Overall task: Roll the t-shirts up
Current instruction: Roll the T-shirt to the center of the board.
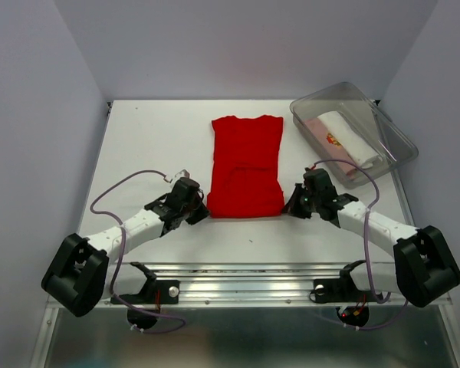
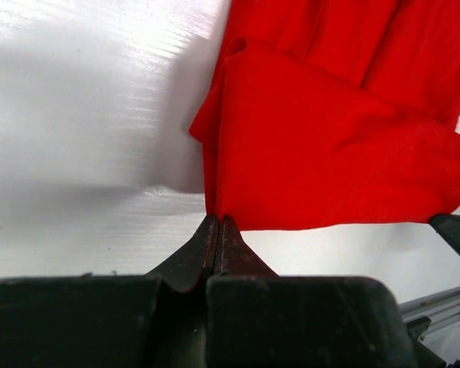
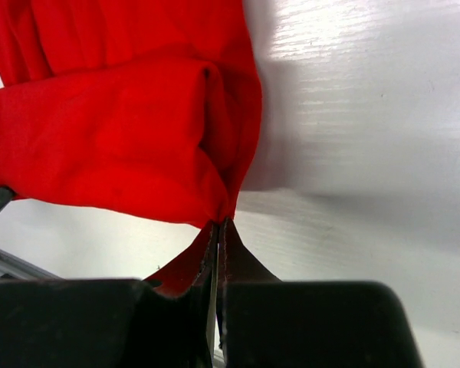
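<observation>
The red t-shirt [image 1: 247,165] lies flat at the middle of the table [image 1: 153,138], folded lengthwise into a narrow panel, with its hem edge nearest the arms.

Treat it as light, soft cloth with no stiffness. It will drape, sag between two grip points and slide easily on the smooth tabletop. The wrist views show several layers stacked at each near corner, so a shallow pinch may catch only the top layer. Nothing here is fragile.

Take hold at the two near corners of the hem, one per arm, so the edge stays straight when you begin the roll.

The left gripper [image 2: 217,222] has its fingers pressed together on the near-left corner. The right gripper [image 3: 218,226] has its fingers pressed together on the near-right corner, with red cloth visible between them. How many layers each holds cannot be determined.

The clear bin [image 1: 310,107] at the far right of the table holds a white roll [image 1: 351,138] and a pale pink roll [image 1: 322,132] side by side.

Markings: the red t-shirt shows no label, brand or print. The rolls carry a small red print, too small to read. No other writing is legible.
</observation>
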`<action>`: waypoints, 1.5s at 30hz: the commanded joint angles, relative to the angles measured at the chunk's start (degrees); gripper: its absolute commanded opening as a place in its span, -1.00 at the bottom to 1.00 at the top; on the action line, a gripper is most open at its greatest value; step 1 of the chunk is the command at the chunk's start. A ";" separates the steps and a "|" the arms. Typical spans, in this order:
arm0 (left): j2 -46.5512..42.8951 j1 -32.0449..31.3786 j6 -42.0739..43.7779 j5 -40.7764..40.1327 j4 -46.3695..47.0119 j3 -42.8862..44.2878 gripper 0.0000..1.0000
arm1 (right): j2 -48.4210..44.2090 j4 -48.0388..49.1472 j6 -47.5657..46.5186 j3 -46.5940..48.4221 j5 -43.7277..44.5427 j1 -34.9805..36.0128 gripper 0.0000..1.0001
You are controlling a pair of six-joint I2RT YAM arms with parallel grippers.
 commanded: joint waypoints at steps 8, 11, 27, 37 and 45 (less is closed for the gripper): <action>-7.13 -2.08 -2.87 5.45 -5.50 -1.56 -1.00 | -4.85 -7.14 -1.17 -0.62 -2.89 0.43 -0.99; -7.83 -2.52 -3.48 5.81 -8.48 -0.59 -1.00 | -6.70 -10.39 -0.30 0.43 -2.90 0.43 -0.99; -2.47 -2.43 -1.72 4.93 -16.05 9.16 -1.00 | -4.51 -17.52 2.44 5.88 1.41 0.43 -0.99; 0.08 -1.03 -0.32 4.93 -16.05 12.07 -1.00 | -0.73 -18.75 1.03 10.72 3.08 0.43 -0.99; 0.86 1.08 1.61 4.93 -16.05 13.82 -1.00 | 1.29 -18.84 0.85 13.53 5.27 0.43 -0.95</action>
